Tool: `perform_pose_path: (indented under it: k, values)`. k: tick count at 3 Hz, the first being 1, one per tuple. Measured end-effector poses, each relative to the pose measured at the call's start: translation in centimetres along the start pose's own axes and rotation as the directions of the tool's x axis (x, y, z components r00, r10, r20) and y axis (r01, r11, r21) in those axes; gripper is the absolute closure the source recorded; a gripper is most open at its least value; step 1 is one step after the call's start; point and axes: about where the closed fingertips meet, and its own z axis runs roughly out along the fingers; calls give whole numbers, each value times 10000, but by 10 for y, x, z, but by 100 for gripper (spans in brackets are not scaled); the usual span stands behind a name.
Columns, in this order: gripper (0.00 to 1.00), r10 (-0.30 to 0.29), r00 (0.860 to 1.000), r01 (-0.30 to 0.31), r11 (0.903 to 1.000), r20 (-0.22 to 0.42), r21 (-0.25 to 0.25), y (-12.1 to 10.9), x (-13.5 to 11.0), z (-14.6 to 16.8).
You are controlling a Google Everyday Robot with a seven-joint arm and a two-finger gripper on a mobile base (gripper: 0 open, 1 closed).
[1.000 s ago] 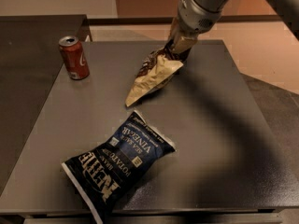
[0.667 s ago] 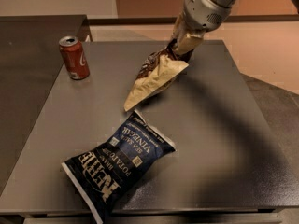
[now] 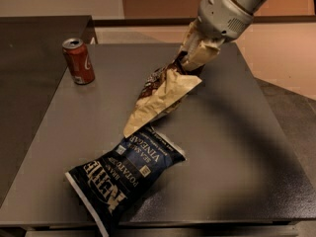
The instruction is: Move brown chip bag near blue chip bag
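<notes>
My gripper (image 3: 190, 63) comes down from the upper right and is starting to open at the top end of the brown chip bag (image 3: 160, 97). The bag hangs tilted, dark brown near the gripper and cream at its lower end, which points down-left just above the blue chip bag (image 3: 126, 174). The blue chip bag lies flat near the front edge of the grey table (image 3: 237, 147), with white lettering showing.
A red soda can (image 3: 79, 60) stands upright at the table's back left. A darker surface (image 3: 29, 83) lies to the left of the table. The floor drops away on the right side.
My gripper has lifted the brown chip bag and carried it forward; its cream end now hangs close above the blue chip bag. The blue bag and can have not moved.
</notes>
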Motion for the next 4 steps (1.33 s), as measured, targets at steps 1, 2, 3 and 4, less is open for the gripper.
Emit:
perform_pose_path:
  k: [1,2,3,4]
  values:
    - [58,230,9988,-210,9988,436,-437,20,-8,9]
    - [35,203,9987,-187,9991,460,-369,18,-10,10]
    - [12,180,9987,-165,9994,484,-309,16,-12,11]
    - [0,157,9986,-144,9996,506,-259,14,-13,12]
